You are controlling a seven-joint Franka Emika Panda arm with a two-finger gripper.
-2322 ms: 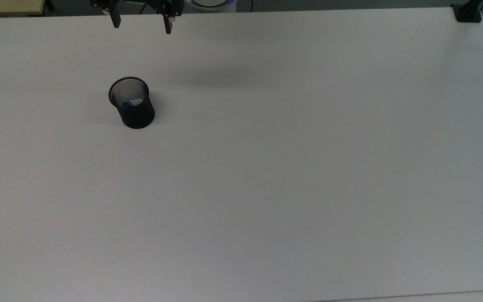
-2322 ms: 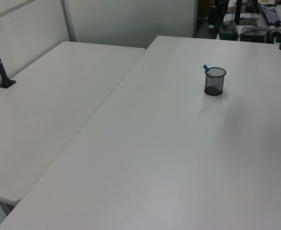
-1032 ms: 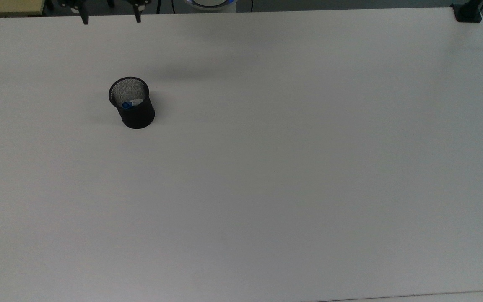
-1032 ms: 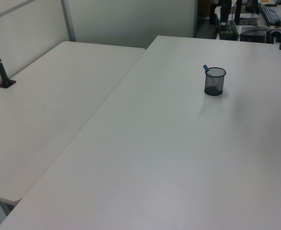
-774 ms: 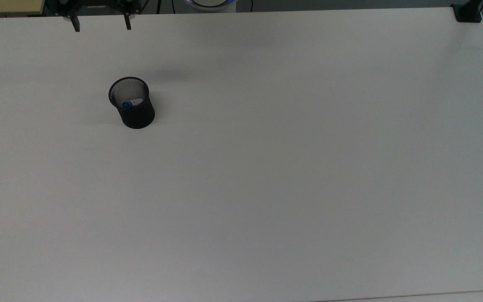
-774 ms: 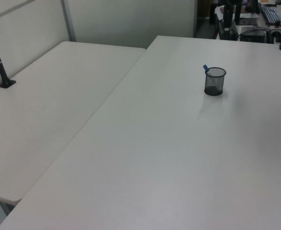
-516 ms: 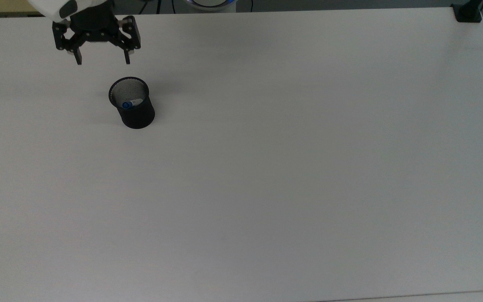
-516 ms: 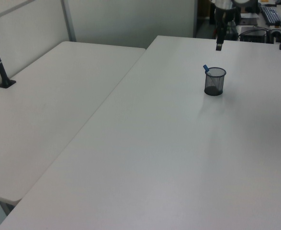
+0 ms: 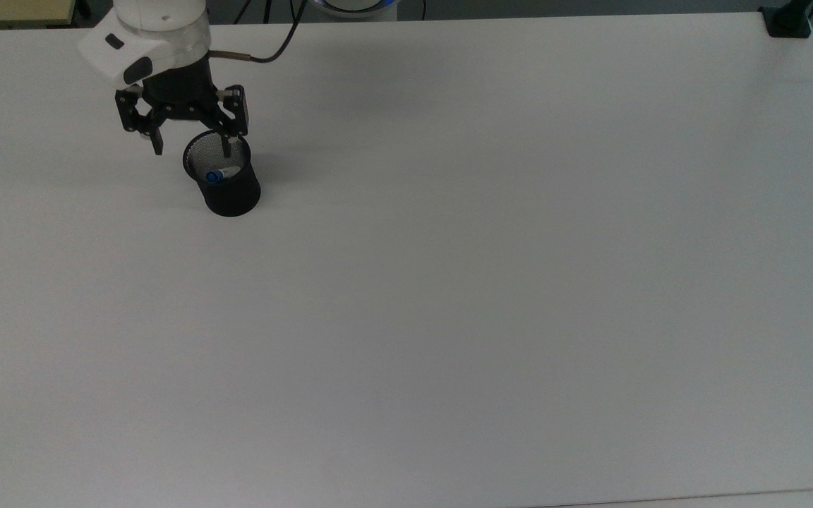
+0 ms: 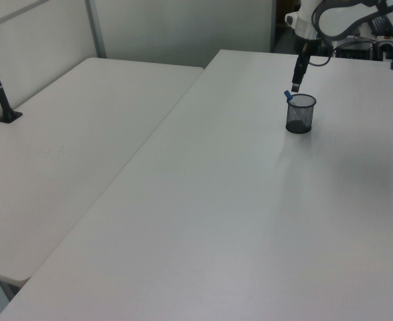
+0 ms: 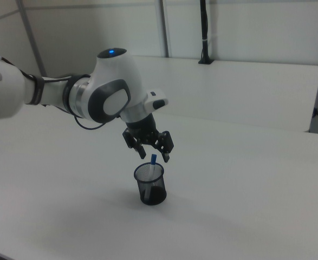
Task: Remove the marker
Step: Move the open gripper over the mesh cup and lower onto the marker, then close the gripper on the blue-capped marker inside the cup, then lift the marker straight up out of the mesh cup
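Just below the spread jaws, the marker (image 11: 153, 159) in its mesh cup (image 11: 150, 184).

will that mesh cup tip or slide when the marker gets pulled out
Probably light: the mesh cup is see-through wire with just the marker inside, so a sideways tug may drag or tip it. The marker leans on the rim, so pulling along its slant should snag less. The open end effector hangs close above the rim; bumping could nudge the cup.
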